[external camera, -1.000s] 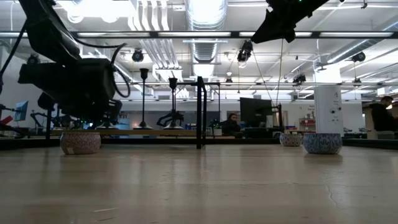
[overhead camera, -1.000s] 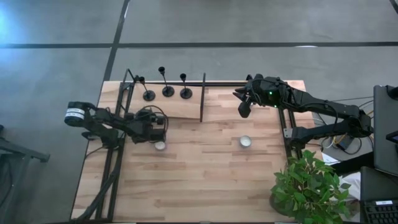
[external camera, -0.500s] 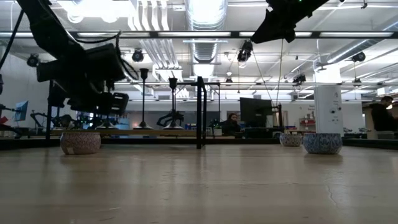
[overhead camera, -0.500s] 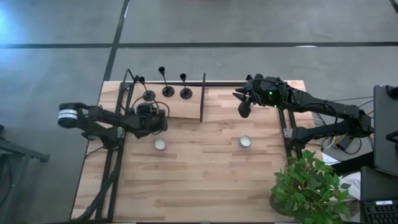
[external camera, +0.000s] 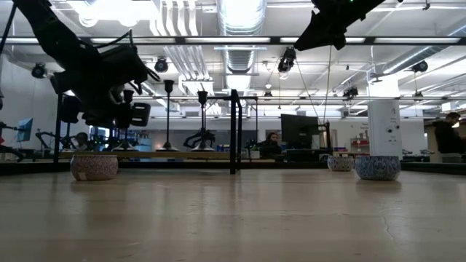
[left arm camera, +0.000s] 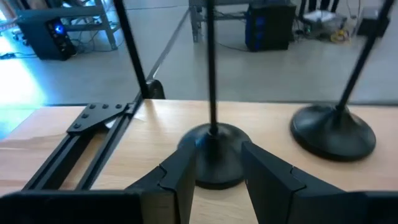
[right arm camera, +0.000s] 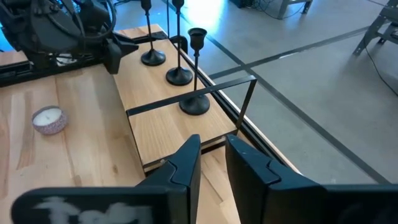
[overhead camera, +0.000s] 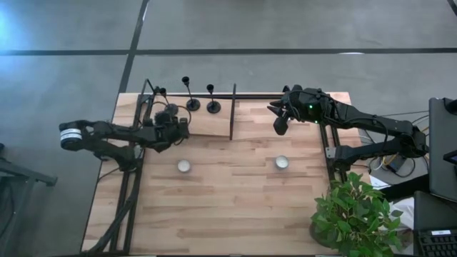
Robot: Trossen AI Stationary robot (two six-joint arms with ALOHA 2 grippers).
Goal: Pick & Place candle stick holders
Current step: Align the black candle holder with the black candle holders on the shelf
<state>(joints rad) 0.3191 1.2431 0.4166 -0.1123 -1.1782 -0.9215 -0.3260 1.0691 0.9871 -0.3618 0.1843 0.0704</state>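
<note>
Found the left gripper (overhead camera: pixel 173 123) at the upper left of the high view, fingers parted and still short of the leftmost candle stick holder (left arm camera: pixel 214 140), upright on the raised board. Noted the other two holders (overhead camera: pixel 193 104) (overhead camera: pixel 213 107) just right of it. Saw the right gripper (overhead camera: pixel 280 127) at upper right, narrowly parted and holding nothing.

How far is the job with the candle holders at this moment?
Done: nothing visible; all three holders stand on the raised board. In hand: the left claw is part open and still short of the nearest holder, not lifted. Left: that holder and the other two. The right claw waits above the table.
</note>
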